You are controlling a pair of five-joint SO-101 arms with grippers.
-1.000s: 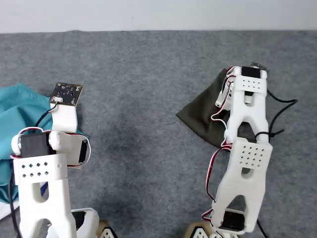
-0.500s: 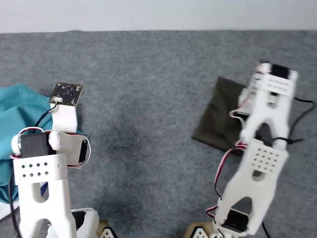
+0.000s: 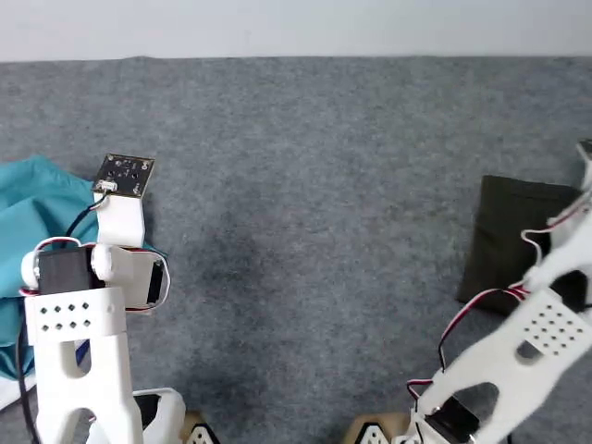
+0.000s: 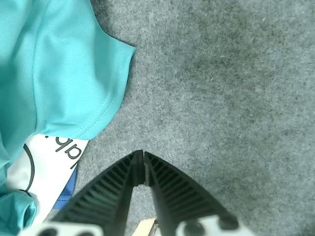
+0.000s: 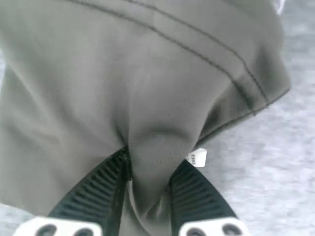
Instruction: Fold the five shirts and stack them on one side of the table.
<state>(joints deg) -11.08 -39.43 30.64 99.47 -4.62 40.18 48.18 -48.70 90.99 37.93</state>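
On the high view the dark olive shirt (image 3: 511,233) lies folded at about 3 o'clock on the grey table mat (image 3: 296,176), hard against the right edge. The right arm (image 3: 527,342) leans over it from 5 o'clock. In the right wrist view the right gripper (image 5: 153,158) is clamped on a bunched fold of that olive shirt (image 5: 123,73), with cloth pinched between both ribbed fingers (image 5: 98,189) and a small white tag (image 5: 196,157) just beside one of them.

The teal shirt (image 3: 35,217) sits crumpled at 9 o'clock, partly under the left arm (image 3: 81,319). My left wrist view shows the left gripper (image 4: 142,157) with its jaws together, holding nothing, above bare mat beside the teal sleeve hem (image 4: 106,105). A white printed piece (image 4: 49,164) pokes out from under the teal; it may be another shirt, but I cannot tell.
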